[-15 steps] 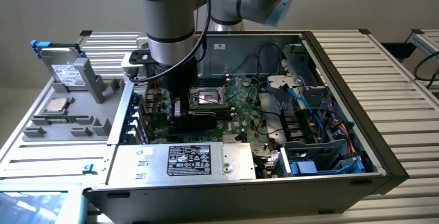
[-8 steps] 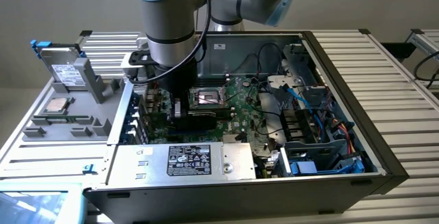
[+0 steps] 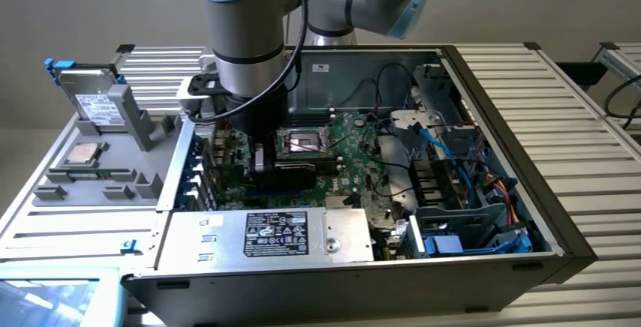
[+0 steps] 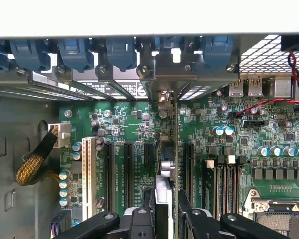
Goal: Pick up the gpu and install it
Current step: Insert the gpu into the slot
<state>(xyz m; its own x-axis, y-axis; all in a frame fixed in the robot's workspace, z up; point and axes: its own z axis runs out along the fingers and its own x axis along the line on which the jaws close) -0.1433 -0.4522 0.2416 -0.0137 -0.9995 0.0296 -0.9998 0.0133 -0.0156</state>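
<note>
The gpu (image 4: 167,167) shows edge-on in the wrist view, a thin green board with a silver and black cooler part. It stands upright between the black expansion slots (image 4: 128,169) of the motherboard (image 4: 269,144). Its silver end bracket (image 4: 162,94) reaches the case's rear wall under the blue latches (image 4: 119,52). My gripper (image 4: 164,196) is shut on the gpu, one black finger (image 4: 145,199) on each side. In the exterior view my gripper (image 3: 263,163) is down inside the open computer case (image 3: 561,214), beside the processor socket (image 3: 303,143). Whether the card sits fully in its slot I cannot tell.
A silver hard drive (image 3: 98,106) and a processor chip (image 3: 80,154) rest on the grey fixture on the exterior view's left. The power supply (image 3: 290,233) fills the case's near side. Blue cables and drive bays (image 3: 470,192) crowd the right. A braided cable (image 4: 35,159) plugs in near a white slot (image 4: 88,169).
</note>
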